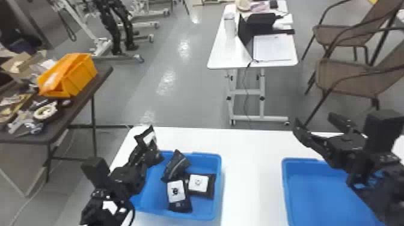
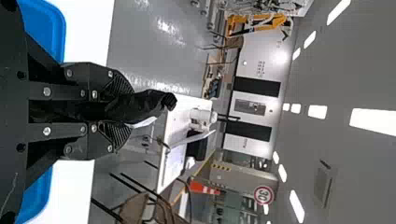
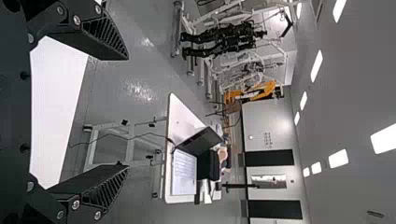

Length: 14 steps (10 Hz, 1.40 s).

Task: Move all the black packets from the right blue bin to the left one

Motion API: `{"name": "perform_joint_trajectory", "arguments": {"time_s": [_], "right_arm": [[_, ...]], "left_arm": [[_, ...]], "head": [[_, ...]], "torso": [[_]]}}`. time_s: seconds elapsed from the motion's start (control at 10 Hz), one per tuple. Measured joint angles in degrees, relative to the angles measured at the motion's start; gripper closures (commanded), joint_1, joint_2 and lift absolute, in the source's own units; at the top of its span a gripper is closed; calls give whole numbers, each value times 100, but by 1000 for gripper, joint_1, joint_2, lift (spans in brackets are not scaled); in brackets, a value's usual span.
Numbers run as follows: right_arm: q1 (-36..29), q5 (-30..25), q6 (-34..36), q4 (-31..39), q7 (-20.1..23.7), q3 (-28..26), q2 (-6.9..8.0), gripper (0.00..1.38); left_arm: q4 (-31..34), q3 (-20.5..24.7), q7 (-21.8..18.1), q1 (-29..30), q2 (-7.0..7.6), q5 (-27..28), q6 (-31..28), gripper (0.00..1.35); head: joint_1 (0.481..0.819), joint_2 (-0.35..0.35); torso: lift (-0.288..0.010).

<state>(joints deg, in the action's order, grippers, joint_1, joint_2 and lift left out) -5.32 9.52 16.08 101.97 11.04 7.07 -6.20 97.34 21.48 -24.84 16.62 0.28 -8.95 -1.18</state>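
Left claw (image 2: pixel 127 112): grasping packet (image 1: pixel 149 138)
Left bin (image 1: pixel 156 186): lower than packet, to right and near
Right claw (image 1: pixel 314 119): released

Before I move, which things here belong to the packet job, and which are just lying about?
Job:
- packet held by left gripper
- three packets in left bin
- right bin
- right gripper
- white table under both bins

Lying about:
- orange box
- laptop
- brown chairs
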Motion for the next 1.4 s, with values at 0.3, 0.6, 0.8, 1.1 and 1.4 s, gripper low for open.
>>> {"name": "perform_joint_trajectory", "arguments": {"time_s": [0.3, 0.6, 0.8, 1.1, 1.4], "right_arm": [[-291, -15, -265, 62, 4, -146, -3, 209], [-601, -199, -583, 393, -11, -476, 15, 209], [-1059, -256, -1373, 481, -96, -563, 67, 211], [-1959, -270, -2162, 606, -191, -713, 274, 209], [-3162, -292, -2131, 1015, -184, -1003, 297, 211]], "left_arm": [[-35, -295, -30, 73, -1, 52, 19, 170], [12, -1018, -151, -179, 0, -280, 323, 179], [13, -1197, -15, -191, 24, -301, 1203, 185], [-30, -993, 200, 542, -10, -458, 2333, 183], [-1, -957, 160, 1174, -10, -200, 3033, 194]], "head": [[695, 200], [695, 75], [695, 55], [695, 95], [695, 72]], "torso": [[0], [0], [0], [0], [0]]}}
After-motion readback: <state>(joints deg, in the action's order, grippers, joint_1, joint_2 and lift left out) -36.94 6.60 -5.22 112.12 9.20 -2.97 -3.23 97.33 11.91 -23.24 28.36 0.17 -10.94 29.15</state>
